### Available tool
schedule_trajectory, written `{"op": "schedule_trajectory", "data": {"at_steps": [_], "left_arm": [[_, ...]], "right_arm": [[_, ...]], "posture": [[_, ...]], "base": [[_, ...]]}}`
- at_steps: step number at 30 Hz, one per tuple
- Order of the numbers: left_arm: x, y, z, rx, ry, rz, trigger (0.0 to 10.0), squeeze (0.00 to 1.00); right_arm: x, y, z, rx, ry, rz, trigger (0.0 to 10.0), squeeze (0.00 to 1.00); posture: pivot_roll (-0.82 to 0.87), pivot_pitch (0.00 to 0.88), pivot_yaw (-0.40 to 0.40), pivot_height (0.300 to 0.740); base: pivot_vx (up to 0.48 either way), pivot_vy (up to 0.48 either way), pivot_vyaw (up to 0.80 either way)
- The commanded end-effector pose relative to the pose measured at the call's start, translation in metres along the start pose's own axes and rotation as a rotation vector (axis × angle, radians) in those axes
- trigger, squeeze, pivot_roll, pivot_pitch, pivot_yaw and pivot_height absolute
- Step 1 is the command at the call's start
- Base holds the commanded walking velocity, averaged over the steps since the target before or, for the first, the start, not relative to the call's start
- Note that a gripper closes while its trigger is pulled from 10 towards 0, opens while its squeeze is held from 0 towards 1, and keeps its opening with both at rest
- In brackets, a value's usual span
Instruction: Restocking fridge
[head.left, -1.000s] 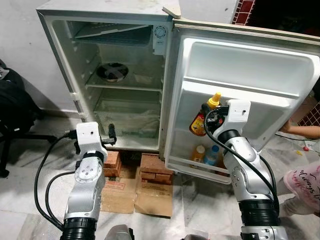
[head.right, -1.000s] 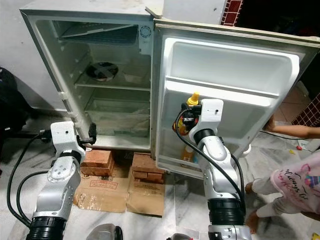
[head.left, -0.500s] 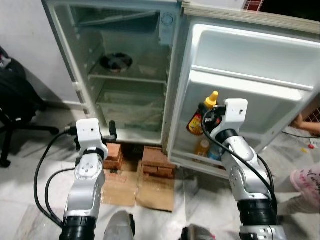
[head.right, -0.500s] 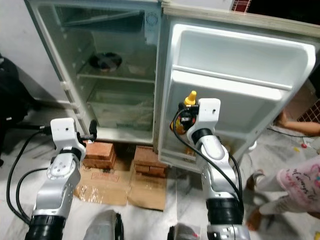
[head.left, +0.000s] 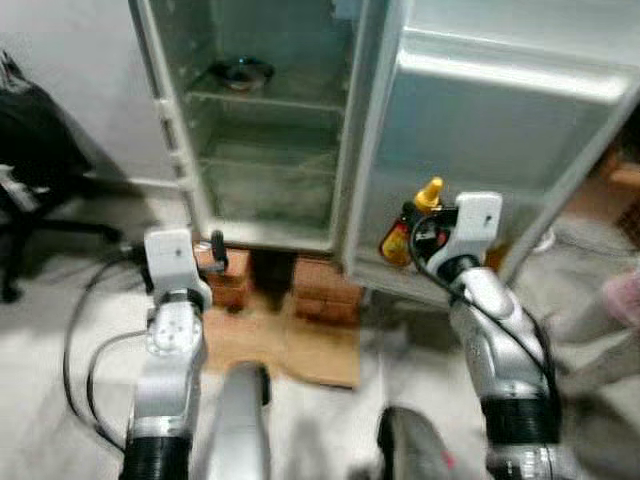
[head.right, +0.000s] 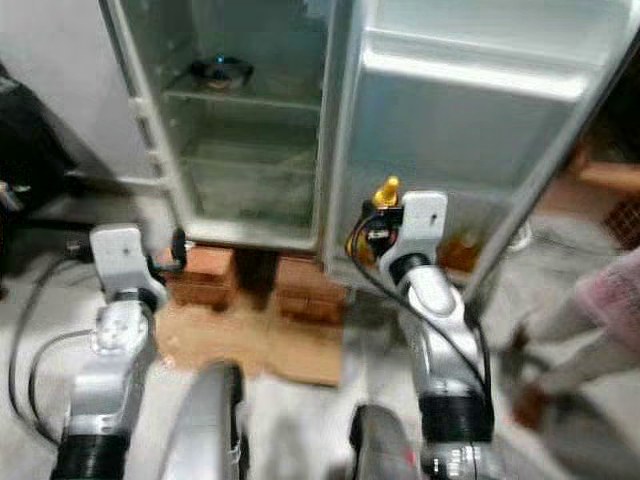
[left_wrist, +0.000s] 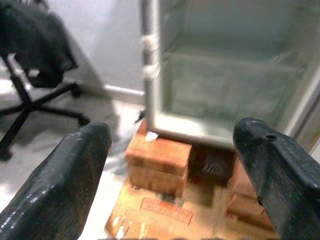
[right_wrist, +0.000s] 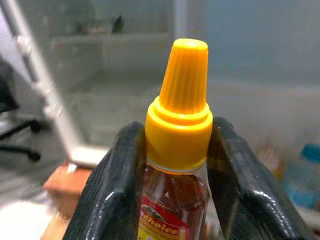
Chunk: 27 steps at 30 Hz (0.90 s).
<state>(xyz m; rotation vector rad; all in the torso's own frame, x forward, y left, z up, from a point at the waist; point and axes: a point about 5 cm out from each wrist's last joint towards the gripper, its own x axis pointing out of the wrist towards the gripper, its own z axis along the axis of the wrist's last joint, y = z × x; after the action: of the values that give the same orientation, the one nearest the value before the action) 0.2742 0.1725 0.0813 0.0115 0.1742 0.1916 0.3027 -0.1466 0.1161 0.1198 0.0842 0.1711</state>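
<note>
The fridge (head.left: 265, 140) stands open before me, its door (head.left: 500, 140) swung out to the right. My right gripper (head.left: 410, 225) is shut on a sauce bottle (head.left: 400, 238) with a yellow cap (right_wrist: 182, 107); both black fingers (right_wrist: 115, 190) clamp its neck. The bottle hangs in front of the door's lower shelf. A dark bowl (head.left: 243, 72) rests on a shelf inside the fridge. My left gripper (head.left: 215, 250) is low at the left, open and holding nothing, with its fingers (left_wrist: 70, 185) spread wide toward the fridge's base.
Red bricks (head.left: 325, 290) prop up the fridge, with flattened cardboard (head.left: 290, 345) on the floor before them. A black office chair (head.left: 30, 150) stands at the left. A person in pink (head.right: 610, 310) is at the right edge. The views are blurred.
The camera has moved closer and tilted down, so the fridge has slid up partly out of the picture. My right gripper still holds the bottle at the door; both arms have moved lower.
</note>
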Motion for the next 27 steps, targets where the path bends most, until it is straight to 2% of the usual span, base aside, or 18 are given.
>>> {"op": "schedule_trajectory", "data": {"at_steps": [1, 7, 21, 27], "left_arm": [[0.0054, -0.004, 0.0173, 0.003, -0.065, -0.011, 10.0, 0.0], [0.0054, -0.0037, 0.0179, -0.005, -0.072, -0.008, 10.0, 0.0], [0.0071, -0.0026, 0.0175, -0.016, -0.069, -0.005, 10.0, 0.0], [0.0076, -0.003, 0.0176, -0.018, -0.069, -0.004, 10.0, 0.0]], "right_arm": [[0.0041, 0.0013, 0.0216, -0.012, -0.086, 0.01, 10.0, 0.0], [0.0037, 0.0017, 0.0216, -0.011, -0.09, 0.011, 10.0, 0.0], [0.0053, 0.0038, 0.022, -0.016, -0.095, 0.028, 10.0, 0.0], [0.0058, 0.006, 0.0223, -0.018, -0.097, 0.043, 10.0, 0.0]], "posture": [[0.01, 0.0, -0.021, 0.608], [0.01, 0.0, -0.019, 0.608], [0.01, 0.0, -0.018, 0.608], [0.01, 0.0, -0.018, 0.608]], "base": [[0.0, 0.0, 0.0], [0.0, 0.0, 0.0], [0.388, 0.0, 0.0], [0.391, 0.262, 0.0]]}}
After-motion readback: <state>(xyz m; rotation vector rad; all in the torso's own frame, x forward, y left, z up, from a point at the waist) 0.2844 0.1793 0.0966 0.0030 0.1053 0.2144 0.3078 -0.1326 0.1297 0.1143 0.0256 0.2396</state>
